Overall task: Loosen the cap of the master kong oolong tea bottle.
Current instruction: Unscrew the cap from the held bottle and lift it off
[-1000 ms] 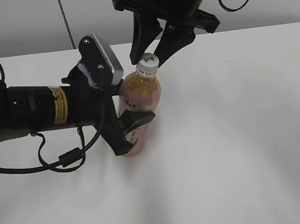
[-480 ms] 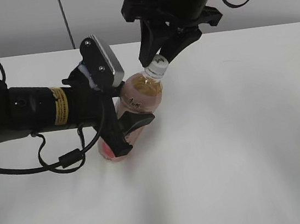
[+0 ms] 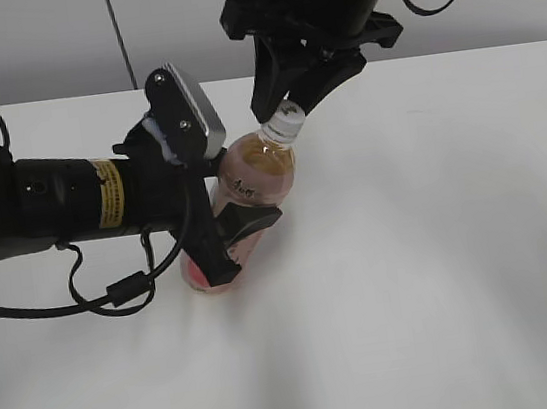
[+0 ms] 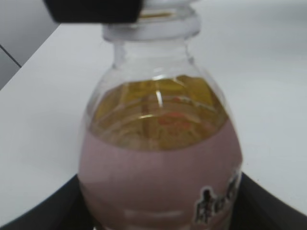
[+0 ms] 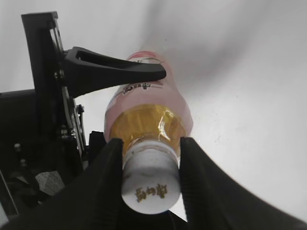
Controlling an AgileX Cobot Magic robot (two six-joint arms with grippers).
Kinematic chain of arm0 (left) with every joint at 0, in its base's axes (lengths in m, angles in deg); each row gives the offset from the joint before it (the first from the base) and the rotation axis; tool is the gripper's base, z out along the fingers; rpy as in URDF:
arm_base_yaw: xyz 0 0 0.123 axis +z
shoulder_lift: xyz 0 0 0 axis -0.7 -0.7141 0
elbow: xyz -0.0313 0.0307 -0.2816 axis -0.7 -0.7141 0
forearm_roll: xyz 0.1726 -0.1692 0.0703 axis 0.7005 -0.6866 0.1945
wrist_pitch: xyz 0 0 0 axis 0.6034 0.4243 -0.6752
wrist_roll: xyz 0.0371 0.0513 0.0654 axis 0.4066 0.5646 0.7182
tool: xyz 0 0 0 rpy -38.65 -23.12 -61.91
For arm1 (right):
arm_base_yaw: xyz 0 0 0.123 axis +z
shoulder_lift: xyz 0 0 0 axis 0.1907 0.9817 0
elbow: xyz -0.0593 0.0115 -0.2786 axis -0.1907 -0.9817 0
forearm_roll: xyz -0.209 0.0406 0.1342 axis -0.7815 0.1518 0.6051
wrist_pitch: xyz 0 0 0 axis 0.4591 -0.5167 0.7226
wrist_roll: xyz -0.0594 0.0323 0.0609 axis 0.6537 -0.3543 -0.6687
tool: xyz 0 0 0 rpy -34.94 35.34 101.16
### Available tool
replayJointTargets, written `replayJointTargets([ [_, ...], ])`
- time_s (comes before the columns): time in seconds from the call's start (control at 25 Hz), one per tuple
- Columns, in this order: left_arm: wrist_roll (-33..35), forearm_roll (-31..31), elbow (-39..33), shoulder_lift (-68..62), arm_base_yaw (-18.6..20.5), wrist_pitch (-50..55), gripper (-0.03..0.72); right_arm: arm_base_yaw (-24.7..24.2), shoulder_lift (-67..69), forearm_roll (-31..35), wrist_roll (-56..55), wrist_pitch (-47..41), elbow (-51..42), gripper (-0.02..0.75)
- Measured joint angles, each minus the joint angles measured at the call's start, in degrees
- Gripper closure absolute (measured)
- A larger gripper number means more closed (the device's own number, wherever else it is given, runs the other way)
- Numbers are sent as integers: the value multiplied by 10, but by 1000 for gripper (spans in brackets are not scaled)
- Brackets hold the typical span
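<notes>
The master kong oolong tea bottle leans on the white table with its top tipped to the upper right. Amber tea shows above its pink label. My left gripper is shut on the bottle's body; its dark fingers flank the label. My right gripper comes down from above and is shut on the white cap. In the right wrist view, black fingers press both sides of the cap, which has small dark print on top. The bottle extends away below it.
The left arm lies across the table's left side with a loose black cable beside it. Bare white table spreads to the right and front. A grey wall runs behind the table.
A second ago the bottle stood more upright and the right fingers stood apart beside the cap. They have since closed on it, and the bottle has tilted with its base shifted left.
</notes>
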Motion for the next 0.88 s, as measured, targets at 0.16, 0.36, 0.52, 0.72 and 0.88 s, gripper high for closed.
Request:
replayJointTargets([
  [0.16,0,0,0,0,0,0,255,0,1,0,18,0,0,460],
  [0.36,0,0,0,0,0,0,255,0,1,3,113,0,0,460],
  [0.52,0,0,0,0,0,0,255,0,1,12,293,0,0,460],
  [0.72,0,0,0,0,0,0,255,0,1,23,518,-1,0,460],
  [0.88,0,-2,0,0,0,0,255,0,1,31,641,0,0,460],
])
